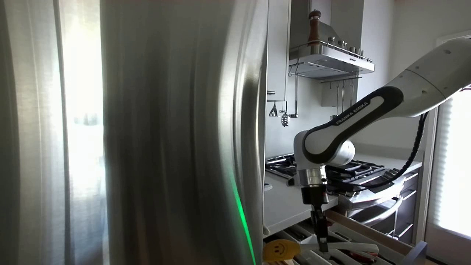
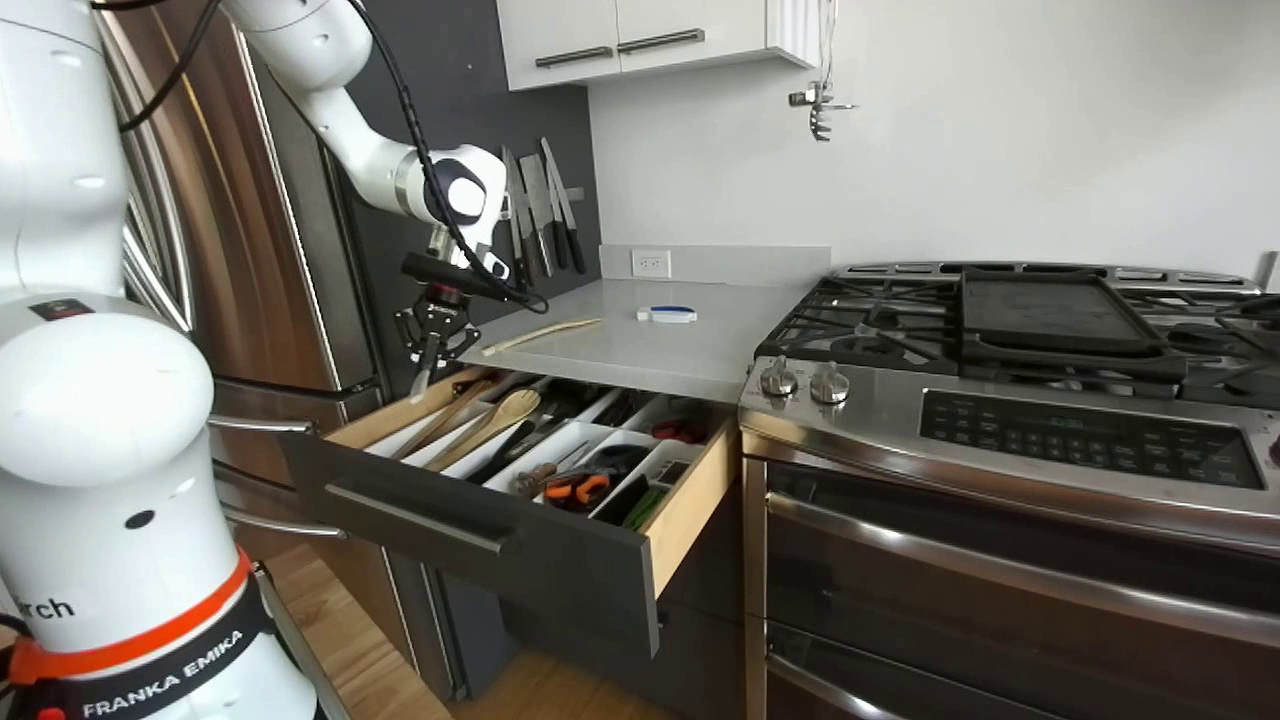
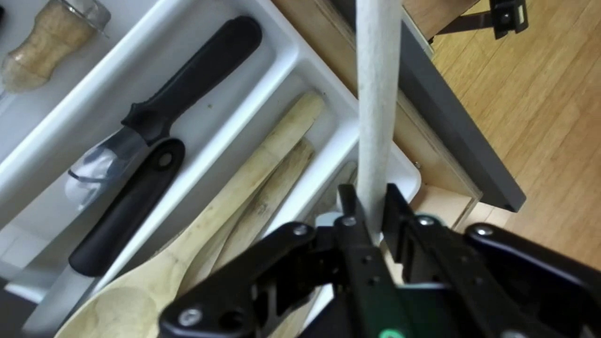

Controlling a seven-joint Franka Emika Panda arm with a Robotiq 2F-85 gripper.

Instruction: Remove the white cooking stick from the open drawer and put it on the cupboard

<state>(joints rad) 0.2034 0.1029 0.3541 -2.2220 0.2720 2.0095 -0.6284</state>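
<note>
The gripper has its two black fingers pinched against a white stick, one on each side of it. In the wrist view the stick runs up from the fingertips, in front of the corner of a white tray. In both exterior views the gripper points down over the pulled-out drawer. In an exterior view the white stick seems to run into a yellow spatula head with a smiling face, though I cannot be sure they are one piece.

In the tray a wooden spoon lies in a compartment with other wooden utensils, and the next compartment holds two tools with black handles. Orange handles show nearer the stove, which stands just beside the drawer. On the counter lie a tan stick and, near it, a small blue-and-white item. Knives hang on the dark wall behind.
</note>
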